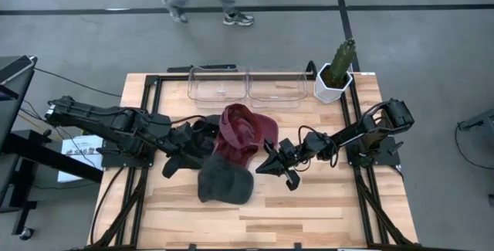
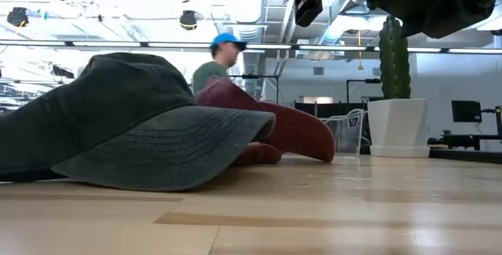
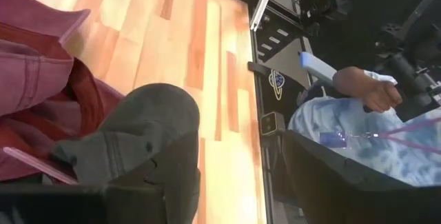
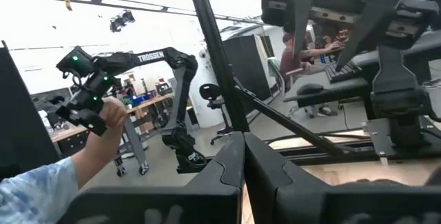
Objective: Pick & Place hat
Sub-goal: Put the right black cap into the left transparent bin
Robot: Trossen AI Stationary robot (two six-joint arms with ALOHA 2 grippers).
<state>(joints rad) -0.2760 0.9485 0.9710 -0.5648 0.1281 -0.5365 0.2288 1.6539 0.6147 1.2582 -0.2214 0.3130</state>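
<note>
Two caps overlap mid-table: grey cap [image 1: 225, 181] at six o'clock of maroon cap [image 1: 245, 133]. Left gripper [image 1: 202, 135], jaws spread beside both, could snag either; right gripper [image 1: 266, 166] waits pressed together

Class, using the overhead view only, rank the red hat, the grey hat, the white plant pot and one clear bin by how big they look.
1. Red hat
2. Grey hat and either clear bin, too alike to separate
3. White pot, smallest

The right gripper covers part of the red hat's edge, so it may look smaller than it is.
</note>
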